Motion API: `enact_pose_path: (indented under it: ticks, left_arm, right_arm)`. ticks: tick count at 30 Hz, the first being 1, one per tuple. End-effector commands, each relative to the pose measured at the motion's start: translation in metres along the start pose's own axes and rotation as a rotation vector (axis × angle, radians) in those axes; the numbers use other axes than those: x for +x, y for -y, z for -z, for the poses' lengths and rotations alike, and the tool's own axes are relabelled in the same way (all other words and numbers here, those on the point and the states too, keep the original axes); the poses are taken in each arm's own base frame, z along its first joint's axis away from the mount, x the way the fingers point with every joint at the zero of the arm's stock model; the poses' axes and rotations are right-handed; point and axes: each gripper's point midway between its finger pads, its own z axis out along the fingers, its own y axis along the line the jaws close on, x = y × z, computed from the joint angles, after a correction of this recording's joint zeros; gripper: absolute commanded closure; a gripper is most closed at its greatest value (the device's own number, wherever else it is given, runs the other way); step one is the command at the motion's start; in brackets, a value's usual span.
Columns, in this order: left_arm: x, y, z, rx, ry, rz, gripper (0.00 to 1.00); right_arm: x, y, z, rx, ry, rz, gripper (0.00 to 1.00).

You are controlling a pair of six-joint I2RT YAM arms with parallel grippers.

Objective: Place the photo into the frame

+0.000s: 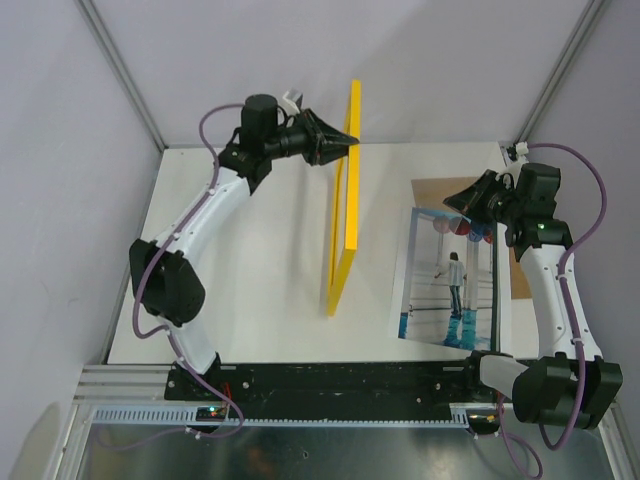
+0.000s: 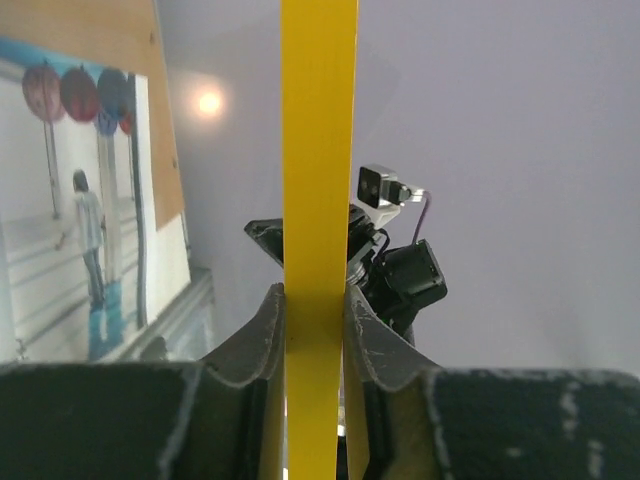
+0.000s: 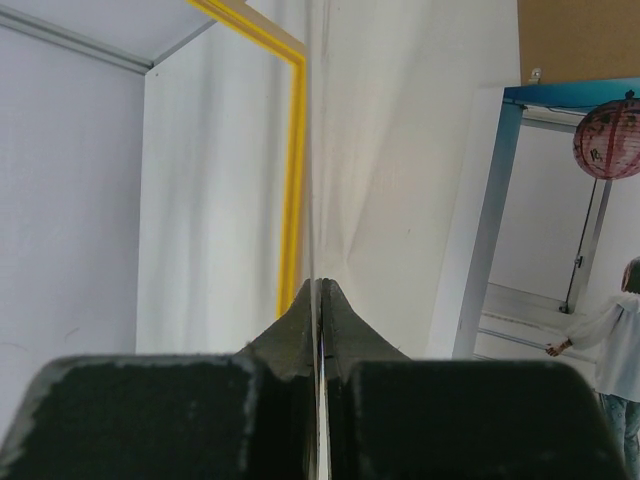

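Observation:
The yellow frame (image 1: 345, 200) stands upright on its long edge mid-table. My left gripper (image 1: 350, 140) is shut on its far top rail; in the left wrist view the yellow bar (image 2: 318, 150) sits tight between the fingers (image 2: 262, 330). The photo (image 1: 450, 280), a person among white railings over blue water, lies at the right and also shows in the wrist views (image 2: 80, 220) (image 3: 600, 300). My right gripper (image 1: 468, 203) hovers over its far end, shut (image 3: 322, 290) on a thin clear pane (image 3: 318, 150) seen edge-on.
A plain brown backing board (image 1: 440, 192) lies under the photo at the far right. Grey walls close in the white table (image 1: 250, 260) on three sides. The arm bases sit on a black rail (image 1: 350, 375) along the near edge.

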Motion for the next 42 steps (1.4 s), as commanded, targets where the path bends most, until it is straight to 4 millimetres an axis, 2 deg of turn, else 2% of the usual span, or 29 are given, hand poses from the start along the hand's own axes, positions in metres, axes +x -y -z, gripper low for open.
enact_pose_path:
  ticks: [1,8,13,17,20,24,33,42]
  left_arm:
    - [0.010,0.041,0.021,0.212,-0.060,0.067,1.00]
    - [0.009,-0.010,0.026,0.204,-0.070,0.150,1.00]
    - [0.011,-0.023,0.031,0.200,-0.083,0.135,0.97]
    - [0.014,-0.027,0.037,0.200,-0.089,0.105,0.82]
    - [0.016,-0.030,0.042,0.199,-0.094,0.083,0.66]
    - [0.017,-0.033,0.051,0.199,-0.089,0.054,0.54]
    - [0.016,-0.038,0.071,0.197,-0.064,-0.006,0.43]
    - [0.014,-0.038,0.073,0.159,-0.050,-0.080,0.39]
  right_arm:
    - [-0.021,-0.020,0.009,-0.046,0.063,0.036,1.00]
    - [-0.018,-0.020,0.005,-0.042,0.052,0.037,1.00]
    - [-0.016,-0.021,0.003,-0.041,0.047,0.042,1.00]
    - [-0.015,-0.021,0.001,-0.040,0.042,0.045,1.00]
    - [-0.014,-0.022,0.000,-0.040,0.039,0.047,1.00]
    - [-0.012,-0.024,-0.002,-0.043,0.035,0.051,1.00]
    - [-0.008,-0.030,-0.007,-0.050,0.028,0.062,1.00]
    - [0.003,-0.057,-0.018,-0.048,0.011,0.122,1.00]
